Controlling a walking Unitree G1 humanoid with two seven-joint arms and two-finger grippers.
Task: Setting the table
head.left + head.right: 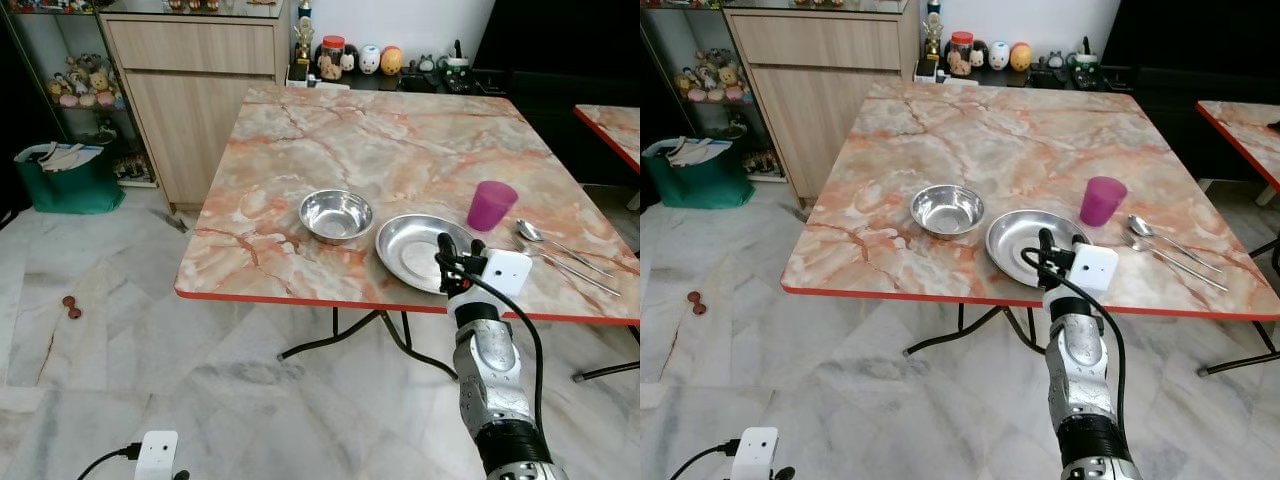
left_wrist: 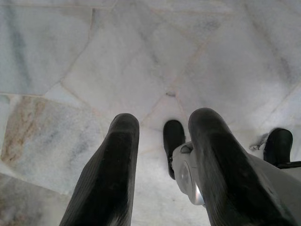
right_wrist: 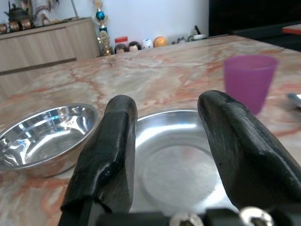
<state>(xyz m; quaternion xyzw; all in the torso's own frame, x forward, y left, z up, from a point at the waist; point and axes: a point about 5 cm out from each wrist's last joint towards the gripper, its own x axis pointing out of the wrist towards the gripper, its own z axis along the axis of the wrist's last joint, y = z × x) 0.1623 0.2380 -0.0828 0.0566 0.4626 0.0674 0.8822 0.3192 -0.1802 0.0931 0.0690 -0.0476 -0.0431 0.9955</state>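
Right gripper [image 1: 460, 247], fingers spread and empty, hovers over the shallow round steel plate [image 1: 420, 250] near the marble table's [image 1: 400, 150] front edge — light, rigid, slick; best pinched at its rim.

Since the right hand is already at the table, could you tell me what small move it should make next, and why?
Probably ease the right hand forward and down to the plate rim. Its fingers are open, empty, and aimed at the plate, beside the bowl.
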